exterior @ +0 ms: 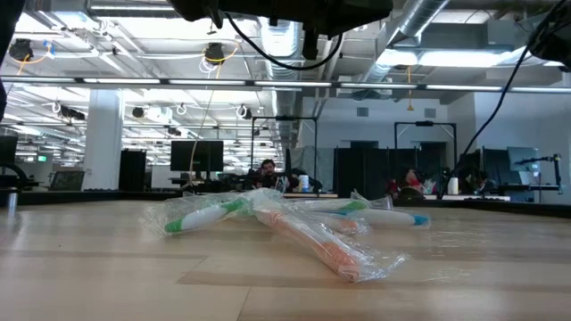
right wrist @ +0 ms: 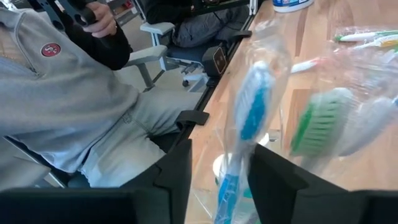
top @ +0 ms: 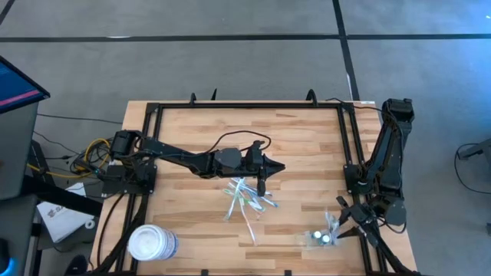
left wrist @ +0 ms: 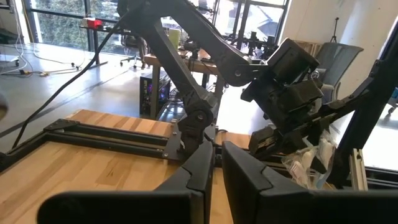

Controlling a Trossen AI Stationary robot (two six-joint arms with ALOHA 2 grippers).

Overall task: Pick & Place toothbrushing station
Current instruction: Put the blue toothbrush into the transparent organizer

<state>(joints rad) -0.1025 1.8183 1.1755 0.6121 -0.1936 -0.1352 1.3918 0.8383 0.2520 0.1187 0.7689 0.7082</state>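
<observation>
Station: toothbrushing station near the counter's front right corner, wrapped brushes already upright in it.
Right hand: right hand just beside the station; fingers apart around a wrapped blue toothbrush, seemingly letting go.
Left hand: left hand above the loose pile of wrapped toothbrushes mid-counter; fingers nearly together, nothing seen held.
Step done well: probably release fully, lift straight up, avoid snagging crinkled wrap or tipping the light holder.
Around: white tub front left, well apart; seated person beyond the counter edge.
In the way: green brush close beside the blue one.
</observation>
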